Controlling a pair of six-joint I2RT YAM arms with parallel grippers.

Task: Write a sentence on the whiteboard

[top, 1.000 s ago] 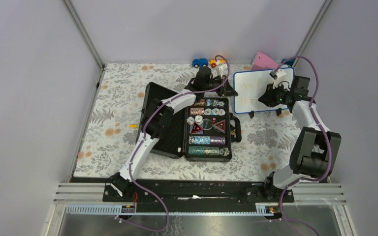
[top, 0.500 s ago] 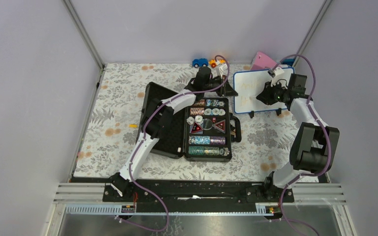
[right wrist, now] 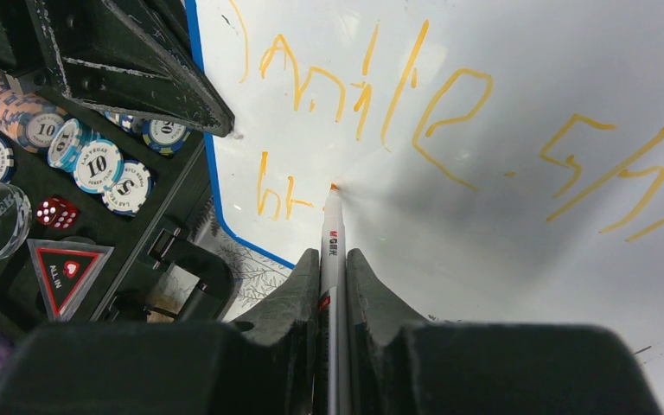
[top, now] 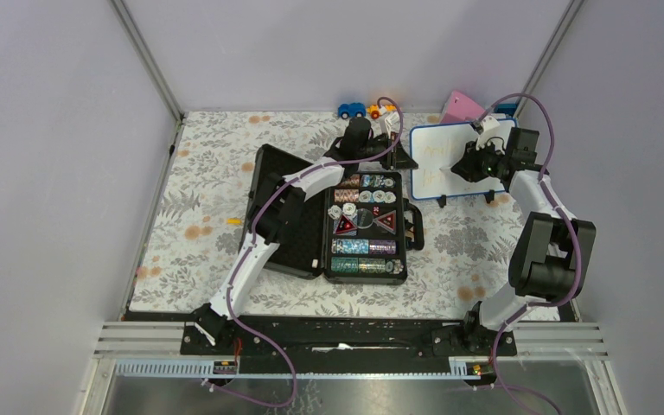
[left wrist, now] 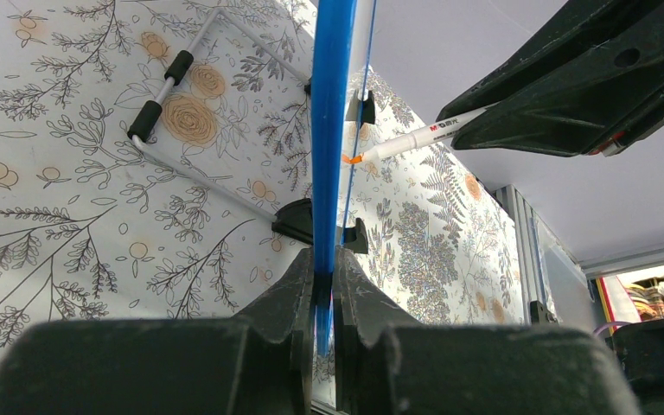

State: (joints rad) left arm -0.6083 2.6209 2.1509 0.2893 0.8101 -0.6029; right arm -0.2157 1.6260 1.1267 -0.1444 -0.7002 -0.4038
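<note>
The whiteboard (top: pixel 437 169) stands upright at the far right of the bench (top: pixel 216 181), just beside the open poker-chip case (top: pixel 359 226). The left fingers (left wrist: pixel 307 285) are pinched tight on its blue frame. The right fingers (right wrist: pixel 309 277) clamp a marker (right wrist: pixel 332 229), its tip touching the board under the orange sentence (right wrist: pixel 415 95).

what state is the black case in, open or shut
Open: the black case lies spread flat on the table, with rows of poker chips and red dice showing inside.
</note>
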